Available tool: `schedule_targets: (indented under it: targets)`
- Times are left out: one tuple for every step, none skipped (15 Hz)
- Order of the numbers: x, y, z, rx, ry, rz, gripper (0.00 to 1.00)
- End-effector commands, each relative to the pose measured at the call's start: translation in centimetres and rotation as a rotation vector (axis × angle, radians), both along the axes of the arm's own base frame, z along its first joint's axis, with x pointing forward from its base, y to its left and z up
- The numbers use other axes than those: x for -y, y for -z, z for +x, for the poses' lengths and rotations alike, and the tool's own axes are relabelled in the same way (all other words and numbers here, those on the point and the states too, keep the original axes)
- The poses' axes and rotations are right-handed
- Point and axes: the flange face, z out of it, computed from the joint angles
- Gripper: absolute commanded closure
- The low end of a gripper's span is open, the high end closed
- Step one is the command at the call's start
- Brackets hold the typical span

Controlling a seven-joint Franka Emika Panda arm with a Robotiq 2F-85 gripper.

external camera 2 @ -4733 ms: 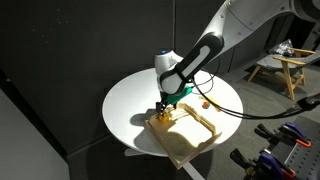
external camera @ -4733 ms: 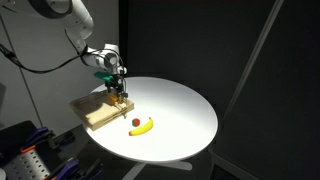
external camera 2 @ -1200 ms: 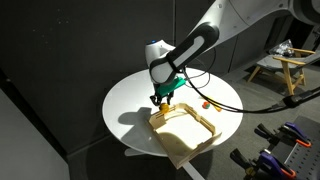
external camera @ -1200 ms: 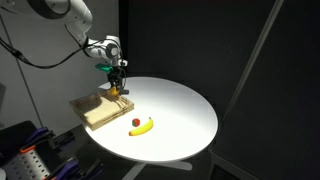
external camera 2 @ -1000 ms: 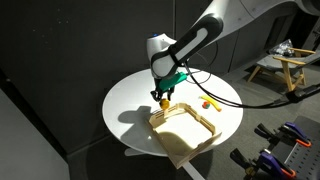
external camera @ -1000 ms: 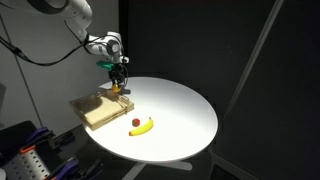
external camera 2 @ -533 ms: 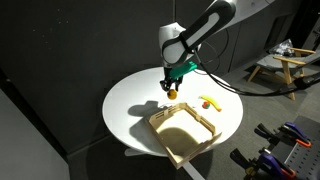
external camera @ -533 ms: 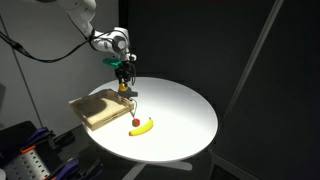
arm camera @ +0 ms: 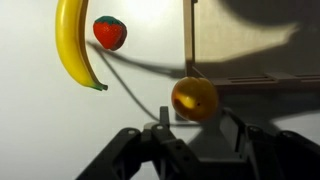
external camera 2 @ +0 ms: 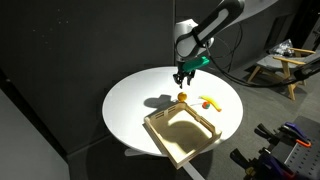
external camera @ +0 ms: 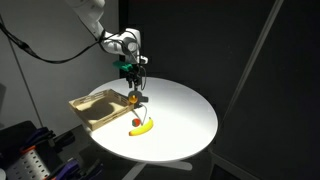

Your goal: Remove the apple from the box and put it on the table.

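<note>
My gripper [external camera: 134,93] [external camera 2: 182,90] [arm camera: 194,113] is above the apple [external camera: 134,100] [external camera 2: 182,97] [arm camera: 194,98], a small orange-yellow ball below the fingertips. It is a little above the white table [external camera: 180,115] [external camera 2: 130,105], just outside the box. The box [external camera: 95,105] [external camera 2: 185,128] [arm camera: 250,45], a shallow light-wood tray, lies on the table's edge with nothing showing inside it. In the wrist view the apple sits by the box's corner.
A yellow banana [external camera: 146,127] [external camera 2: 209,102] [arm camera: 72,45] and a small red round thing [external camera: 136,123] [arm camera: 110,32] lie on the table close to the gripper. Dark curtains surround the table. A wooden armchair [external camera 2: 280,70] stands off to one side.
The gripper has lifted the apple out of the box and carried it sideways over the rim. The gripper now hangs above the table top near the banana.
</note>
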Motion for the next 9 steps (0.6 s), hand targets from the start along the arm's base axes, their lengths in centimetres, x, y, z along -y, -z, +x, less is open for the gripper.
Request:
schedule_targets:
  targets:
    - [2.5, -0.3, -0.5, -0.001, 0.024, 0.009, 0.68]
    - [3.0, -0.2, -0.5, -0.003, 0.031, 0.007, 0.68]
    - [3.3, -0.1, -0.5, -0.004, 0.036, 0.006, 0.68]
    - [3.5, -0.1, -0.5, -0.004, 0.039, 0.006, 0.68]
    - [3.5, -0.1, -0.6, -0.005, 0.040, 0.007, 0.68]
    - [3.5, 0.0, -0.7, -0.007, 0.039, 0.009, 0.68]
    - [3.3, 0.1, -0.8, -0.009, 0.035, 0.012, 0.68]
    - [3.1, 0.1, -0.9, -0.011, 0.030, 0.015, 0.51]
    - [2.8, 0.1, -1.0, -0.012, 0.025, 0.018, 0.19]
